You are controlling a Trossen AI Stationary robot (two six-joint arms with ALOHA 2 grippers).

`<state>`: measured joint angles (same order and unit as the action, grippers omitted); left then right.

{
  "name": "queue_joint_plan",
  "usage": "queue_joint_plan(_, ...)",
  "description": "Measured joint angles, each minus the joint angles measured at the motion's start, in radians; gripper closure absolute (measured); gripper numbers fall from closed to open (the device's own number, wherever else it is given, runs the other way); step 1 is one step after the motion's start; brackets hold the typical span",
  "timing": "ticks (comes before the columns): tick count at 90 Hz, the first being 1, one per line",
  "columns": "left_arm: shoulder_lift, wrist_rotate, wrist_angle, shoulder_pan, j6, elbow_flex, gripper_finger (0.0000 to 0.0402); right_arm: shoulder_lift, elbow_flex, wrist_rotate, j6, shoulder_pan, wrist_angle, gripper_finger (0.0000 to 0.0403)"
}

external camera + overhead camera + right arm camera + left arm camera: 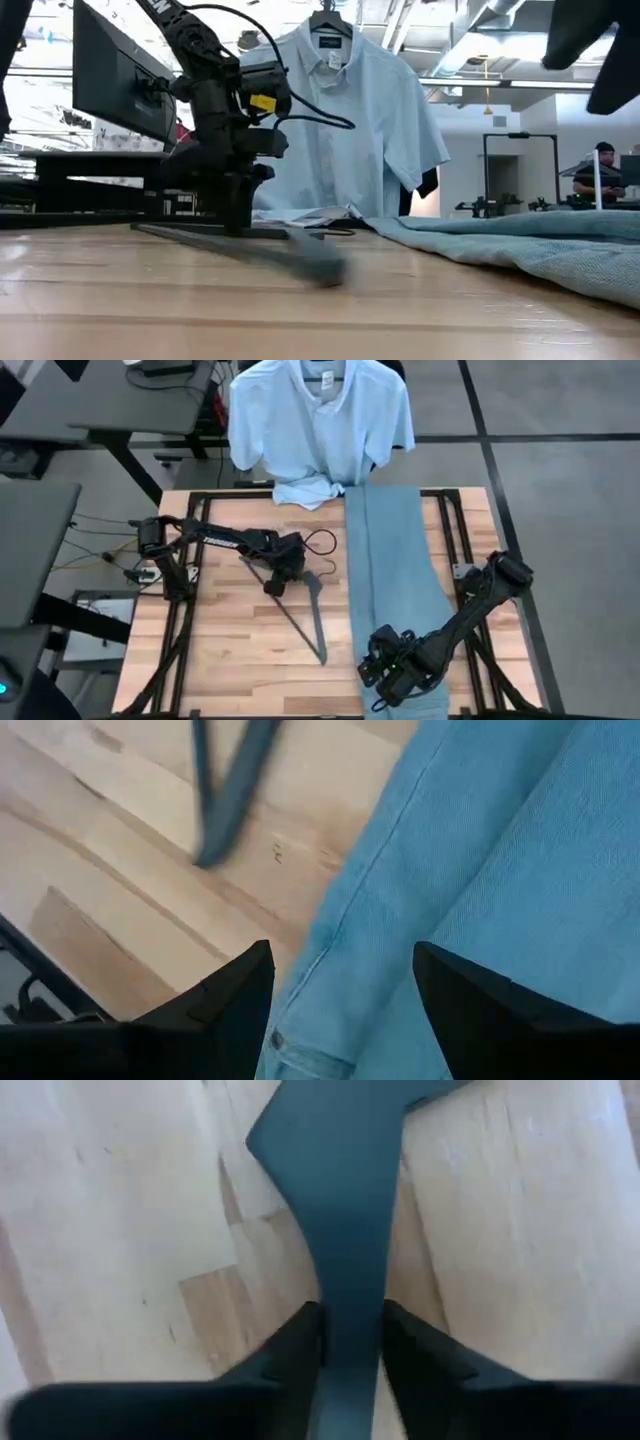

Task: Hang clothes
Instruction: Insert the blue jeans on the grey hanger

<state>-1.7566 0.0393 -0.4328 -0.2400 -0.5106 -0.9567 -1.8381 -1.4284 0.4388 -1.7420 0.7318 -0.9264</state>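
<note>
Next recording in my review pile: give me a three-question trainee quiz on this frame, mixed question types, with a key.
1. True or false: the pale blue shirt is lying flat on the table.
2. Multiple choice: what is the left gripper closed on? A) the jeans B) the dark hanger C) nothing
3. Short answer: which garment does the right gripper hover over, and how do its fingers stand?

Key
1. False. It hangs on a hanger beyond the table's far edge.
2. B. Its fingers pinch the dark hanger, which lies on the wood.
3. The jeans, stretched along the table; the fingers stand open.
</note>
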Motion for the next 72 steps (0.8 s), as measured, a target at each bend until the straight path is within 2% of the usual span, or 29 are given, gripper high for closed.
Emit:
queue_joint_plan(13, 0.011, -0.048, -0.056, 0.007, 0.059, -0.032, 0.0362, 0.014, 0.000, 0.002, -0.011, -0.015, -0.006, 0.0175)
queue_joint_plan(37, 0.159, -0.133, -0.151, 0.044, 0.194, -0.132, 0.0362, 0.146, 0.000, 0.233, -0.011, -0.006, -0.146, 0.0175)
queue_joint_plan(48, 0.224, -0.146, -0.160, 0.050, 0.274, -0.142, 0.0362, 0.207, 0.000, 0.253, 0.054, 0.008, -0.189, 0.0175)
queue_joint_plan(54, 0.255, -0.148, -0.187, 0.050, 0.317, -0.144, 0.0367, 0.231, 0.000, 0.253, 0.108, 0.034, -0.174, 0.0175)
queue_joint_plan(61, 0.275, -0.148, -0.225, 0.052, 0.353, -0.144, 0.0395, 0.257, 0.000, 0.252, 0.110, 0.078, -0.154, 0.0175)
queue_joint_plan(72, 0.294, -0.148, -0.265, 0.054, 0.394, -0.143, 0.0397, 0.285, 0.000, 0.268, -0.047, 0.180, -0.143, 0.0175)
